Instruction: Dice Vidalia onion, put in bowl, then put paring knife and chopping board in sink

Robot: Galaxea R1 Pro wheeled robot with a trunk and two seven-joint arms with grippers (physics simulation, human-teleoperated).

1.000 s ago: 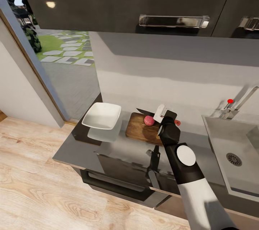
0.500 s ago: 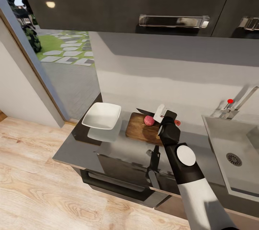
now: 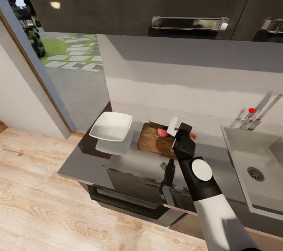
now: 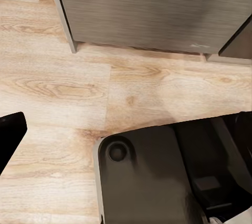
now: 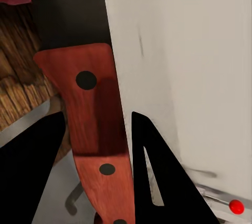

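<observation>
One gripper, the right gripper (image 3: pixel 177 127), clamped on paring knife (image 5: pixel 97 134), blade down at Vidalia onion (image 3: pixel 162 131) on chopping board (image 3: pixel 154 141): dicing underway; next, repeated cuts.

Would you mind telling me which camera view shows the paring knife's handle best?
The right wrist view: the paring knife has its red-orange riveted handle up close between the right gripper's fingers. The head view gives a small glimpse of its handle behind the arm. The left wrist view looks at the floor.
</observation>
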